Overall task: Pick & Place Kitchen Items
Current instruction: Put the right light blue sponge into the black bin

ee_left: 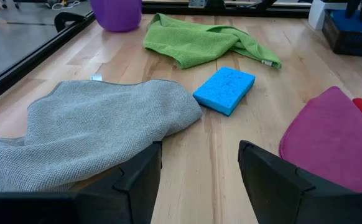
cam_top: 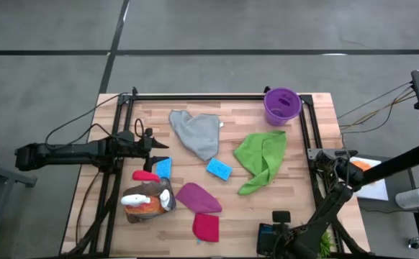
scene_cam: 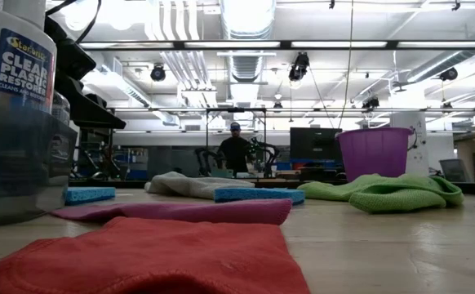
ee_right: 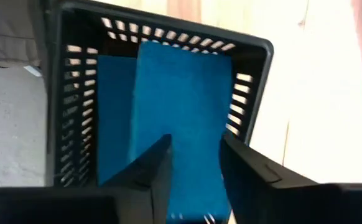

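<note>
My left gripper (cam_top: pixel 159 146) (ee_left: pixel 199 180) is open and empty, low over the table at its left side, beside the grey cloth (ee_left: pixel 94 130) and a blue sponge (cam_top: pixel 163 167). A second blue sponge (ee_left: pixel 226 90) lies flat mid-table. My right gripper (ee_right: pixel 196 168) points down into a black basket (ee_right: pixel 255 74) at the near edge (cam_top: pixel 269 237), its fingers apart over a blue sponge (ee_right: pixel 184 99) that lies on another one. Magenta and red (cam_top: pixel 206 227) cloths lie flat; a green one lies crumpled. An orange spray bottle (cam_top: pixel 143 203) stands with other bottles at the near left. My right gripper's fingers stand apart over the upper blue sponge in the basket; the sponge runs on behind both fingers, and I cannot tell whether they touch it.
A purple bucket (cam_top: pixel 282 106) stands at the far right corner. A black frame rail (cam_top: pixel 217 96) runs round the table. A small red cloth (cam_top: pixel 146 175) lies by the bottles. A green plant (cam_top: pixel 328 244) is at the near right. A person (scene_cam: pixel 235 147) stands far behind the table.
</note>
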You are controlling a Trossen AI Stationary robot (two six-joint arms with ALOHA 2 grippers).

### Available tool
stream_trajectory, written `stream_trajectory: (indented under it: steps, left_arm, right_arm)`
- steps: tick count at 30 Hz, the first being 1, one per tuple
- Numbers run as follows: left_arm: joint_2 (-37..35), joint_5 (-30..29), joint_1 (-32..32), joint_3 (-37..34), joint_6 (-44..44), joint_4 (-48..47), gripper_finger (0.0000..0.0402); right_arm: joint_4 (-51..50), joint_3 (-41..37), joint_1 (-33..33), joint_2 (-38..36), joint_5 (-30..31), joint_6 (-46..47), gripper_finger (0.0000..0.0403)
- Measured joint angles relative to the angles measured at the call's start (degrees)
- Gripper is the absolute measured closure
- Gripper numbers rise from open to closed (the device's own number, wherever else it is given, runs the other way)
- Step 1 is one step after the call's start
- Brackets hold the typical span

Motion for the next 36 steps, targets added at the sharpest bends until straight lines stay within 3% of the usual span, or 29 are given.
stream_trajectory:
  steps: [12,14,18,21,25,29,33,36]
  left_arm:
    - [0.0,0.0,0.0,0.0,0.0,0.0,0.0187]
    - [0.0,0.0,0.0,0.0,0.0,0.0,0.0187]
    - [0.0,0.0,0.0,0.0,0.0,0.0,0.0187]
    - [0.0,0.0,0.0,0.0,0.0,0.0,0.0187]
    - [0.0,0.0,0.0,0.0,0.0,0.0,0.0187]
    - [0.0,0.0,0.0,0.0,0.0,0.0,0.0187]
    - [0.0,0.0,0.1,0.0,0.0,0.0,0.0187]
    - [0.0,0.0,0.1,0.0,0.0,0.0,0.0187]
  right_arm:
    - [-0.5,0.9,-0.9,-0.1,0.4,0.2,0.0178]
    - [-0.5,1.7,-1.3,-0.4,4.0,-0.3,0.0174]
    - [1.8,3.1,-2.3,-0.6,16.8,-6.5,0.0172]
    - [7.5,2.6,-4.5,-0.7,20.8,-13.9,0.0172]
    - [23.8,-0.9,-7.8,-0.6,24.3,-28.3,0.0172]
    - [47.7,-6.0,-11.2,-0.7,24.3,-45.5,0.0172]
    - [69.6,-12.3,-14.9,-1.1,19.4,-58.9,0.0172]
    - [82.0,-17.9,-18.3,-2.8,13.8,-63.0,0.0172]
